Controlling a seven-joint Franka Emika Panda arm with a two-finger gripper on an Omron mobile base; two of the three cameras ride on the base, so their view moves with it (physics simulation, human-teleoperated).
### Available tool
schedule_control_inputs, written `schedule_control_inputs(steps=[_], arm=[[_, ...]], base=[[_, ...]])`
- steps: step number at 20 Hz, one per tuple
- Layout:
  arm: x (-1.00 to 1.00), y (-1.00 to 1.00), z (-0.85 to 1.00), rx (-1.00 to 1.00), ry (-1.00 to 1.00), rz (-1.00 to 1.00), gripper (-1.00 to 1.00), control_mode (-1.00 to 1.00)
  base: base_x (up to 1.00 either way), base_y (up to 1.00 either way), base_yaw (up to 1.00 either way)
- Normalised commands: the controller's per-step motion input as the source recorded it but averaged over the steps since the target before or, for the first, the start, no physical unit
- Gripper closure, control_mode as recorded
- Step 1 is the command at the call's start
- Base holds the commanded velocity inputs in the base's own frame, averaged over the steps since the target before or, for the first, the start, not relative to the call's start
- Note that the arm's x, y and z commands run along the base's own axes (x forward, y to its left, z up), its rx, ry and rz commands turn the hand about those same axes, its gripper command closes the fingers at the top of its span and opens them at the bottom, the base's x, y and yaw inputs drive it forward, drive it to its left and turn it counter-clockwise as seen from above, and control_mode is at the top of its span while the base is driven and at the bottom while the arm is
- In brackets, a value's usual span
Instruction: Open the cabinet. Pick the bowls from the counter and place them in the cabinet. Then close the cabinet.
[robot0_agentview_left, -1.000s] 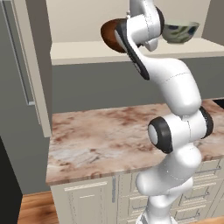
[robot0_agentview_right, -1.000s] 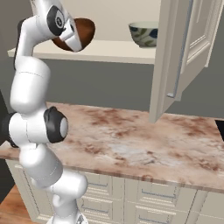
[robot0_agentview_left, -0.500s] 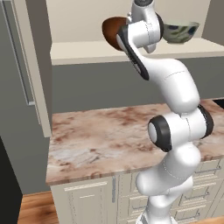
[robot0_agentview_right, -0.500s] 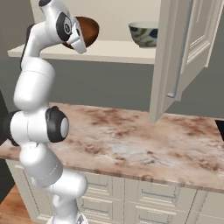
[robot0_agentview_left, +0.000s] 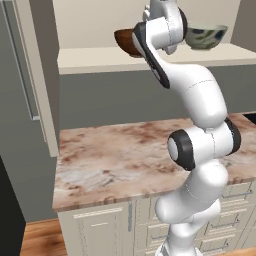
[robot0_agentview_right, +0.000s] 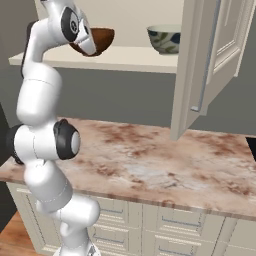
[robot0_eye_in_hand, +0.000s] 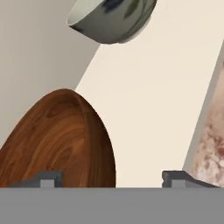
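While the arm reached up to the cabinet (robot0_agentview_right: 210, 55), the gripper (robot0_eye_in_hand: 111, 177) stood with its jaws wide apart, 1 tip on each side of the wooden bowl's wall. In the hand view the left fingertip (robot0_eye_in_hand: 46, 178) sat against the bowl's brown inside and the right one stood well clear of the rim, with bare shelf (robot0_eye_in_hand: 148, 109) between them; whether either tip touched the bowl could not be told, and nothing looked clamped.

From the base cameras the wooden bowl (robot0_agentview_right: 97, 41) sat on the cabinet shelf (robot0_agentview_left: 100, 57) just beside the white hand, partly hidden by it. Its tilt could not be judged from those views. The pale ceramic bowl (robot0_agentview_right: 163, 38), marked with dark leaves, stood upright on the same shelf, well apart from the wooden one and nearer the open right door.

Both of the 2 bowls were thus inside the cabinet, whose doors stood open, 1 (robot0_agentview_left: 35, 75) on the left, 1 on the right. Below, the marbled counter (robot0_agentview_right: 150, 160) ran above the cream drawers (robot0_agentview_right: 175, 225).
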Motion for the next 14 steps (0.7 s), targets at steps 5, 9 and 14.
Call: schedule_control_inputs(steps=[5,9,14], arm=[[-0.27,0.03,0.16,0.00,-0.04,0.00,-1.00,-1.00],[-0.81,0.00,0.01,0.00,-0.02,0.00,-1.00,-1.00],[-1.00,0.03,-0.06,0.00,-0.09,0.00,-1.00,-1.00]], base=[[0.00,0.00,0.00],[0.00,0.00,0.00],[0.00,0.00,0.00]])
